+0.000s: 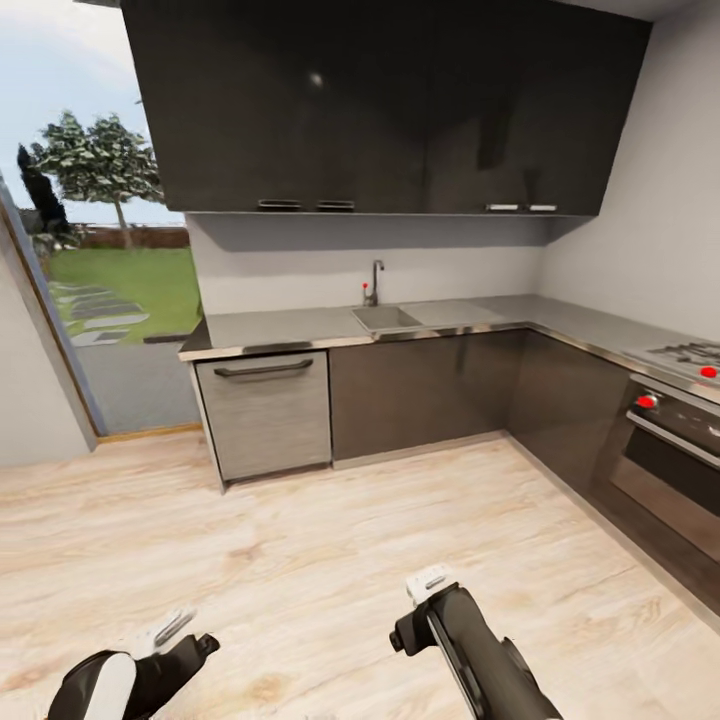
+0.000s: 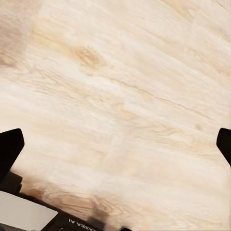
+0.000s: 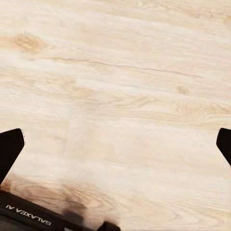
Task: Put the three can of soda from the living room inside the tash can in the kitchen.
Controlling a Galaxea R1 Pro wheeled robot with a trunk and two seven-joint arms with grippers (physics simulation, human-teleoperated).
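A steel sink (image 1: pixel 385 318) with a tap (image 1: pixel 376 281) sits in the far counter (image 1: pixel 290 328); oven (image 1: pixel 668 462) right, window (image 1: pixel 105 300) left, pale wood floor (image 1: pixel 300 560).

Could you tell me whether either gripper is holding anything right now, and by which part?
Nothing is held: left gripper and right gripper are open over bare wooden floor.

Pale wood-plank floor (image 1: pixel 300 560), dark grey base cabinets (image 1: pixel 430 390) and oven unit (image 1: pixel 665 470) standing on it

Head camera looks down across the kitchen (image 1: pixel 420 330); both wrist cameras face the shared wooden floor (image 2: pixel 125 96) closely.
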